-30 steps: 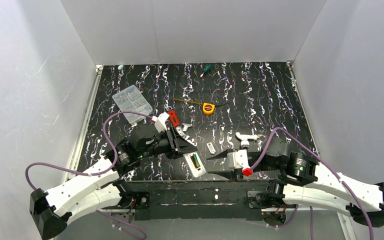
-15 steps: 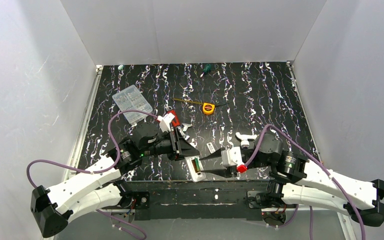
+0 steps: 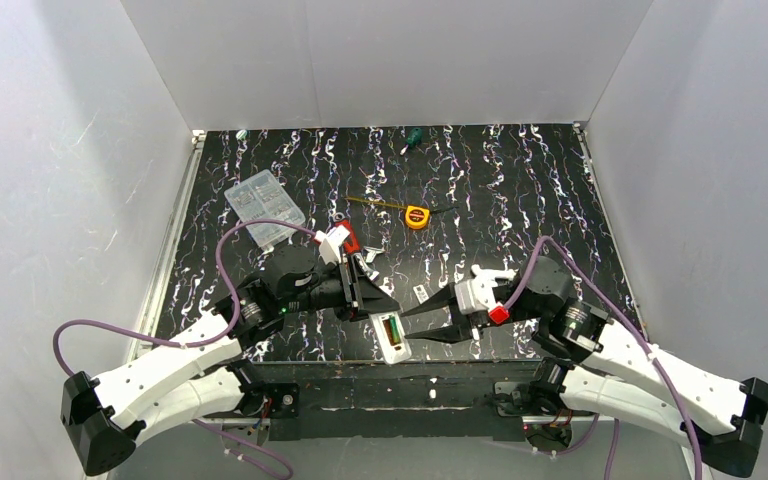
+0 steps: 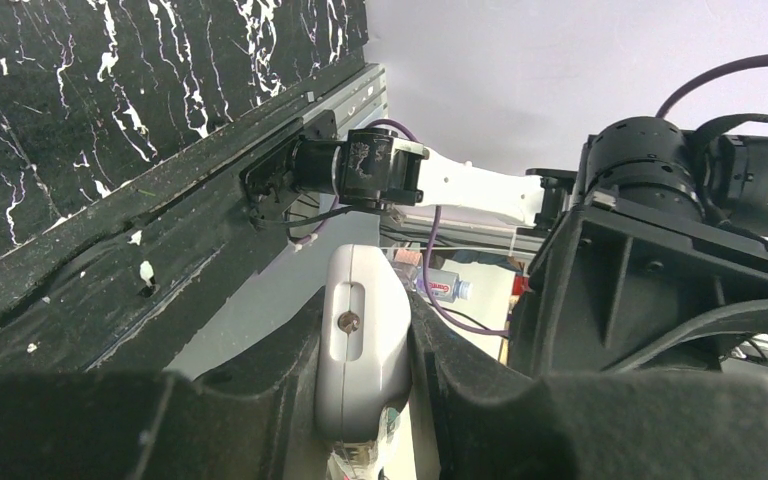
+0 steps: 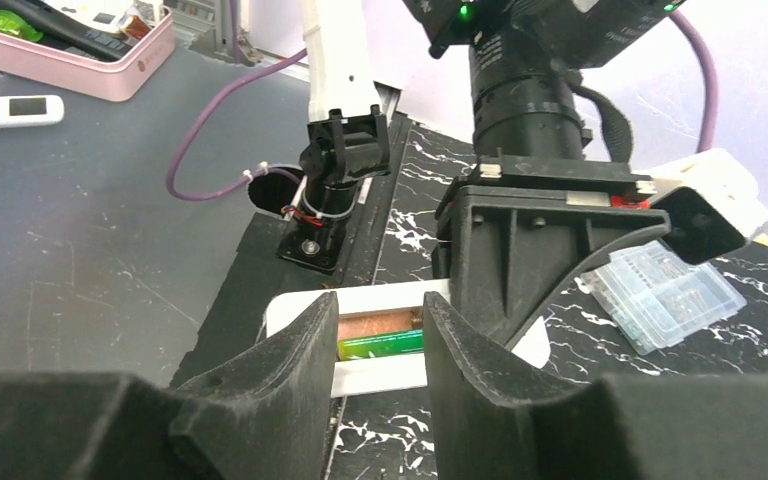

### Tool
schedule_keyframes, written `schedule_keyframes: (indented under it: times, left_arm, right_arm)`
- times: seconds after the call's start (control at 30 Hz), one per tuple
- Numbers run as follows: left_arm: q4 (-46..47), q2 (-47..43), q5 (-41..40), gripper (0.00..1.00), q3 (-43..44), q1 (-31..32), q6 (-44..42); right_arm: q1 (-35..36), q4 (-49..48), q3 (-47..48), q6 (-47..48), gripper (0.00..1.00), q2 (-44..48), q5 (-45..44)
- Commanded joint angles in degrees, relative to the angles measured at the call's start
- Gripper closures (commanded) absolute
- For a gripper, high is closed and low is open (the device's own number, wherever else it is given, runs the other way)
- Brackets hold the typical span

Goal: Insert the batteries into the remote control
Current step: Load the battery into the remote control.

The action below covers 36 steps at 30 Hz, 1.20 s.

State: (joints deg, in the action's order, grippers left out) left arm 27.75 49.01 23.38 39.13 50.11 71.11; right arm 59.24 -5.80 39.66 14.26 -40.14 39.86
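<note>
Remote [image 3: 392,337], light, stiff and slick, sits clamped by its broad faces, a sound hold, in the left claw [image 3: 378,305], bay just ahead of the right claw [image 3: 410,329], whose jaws stand apart and empty, green battery [image 5: 380,345] seemingly seated inside.

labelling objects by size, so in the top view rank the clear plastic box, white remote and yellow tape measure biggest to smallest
1. clear plastic box, clearly largest
2. remote control, though it lies nearer the camera, so its lead is less sure
3. yellow tape measure, counting the body only
</note>
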Motion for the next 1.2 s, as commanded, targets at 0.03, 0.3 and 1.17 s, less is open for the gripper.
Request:
schedule_keyframes:
  times: [0.03, 0.3, 1.17]
  left_arm:
    - [2.4, -1.6, 1.6, 1.0, 1.7, 0.3, -0.3]
    - [3.0, -1.5, 1.8, 1.0, 1.8, 0.3, -0.1]
    - [3.7, -1.2, 2.5, 1.0, 2.1, 0.3, -0.2]
  right_arm:
    - [-0.3, -5.3, -1.8, -0.9, 0.57, -0.4, 2.3]
    - [-1.2, -7.3, -1.7, -0.5, 0.59, -2.9, 3.8]
    - [-3.2, -10.3, -2.0, -0.5, 0.55, -6.7, 4.3]
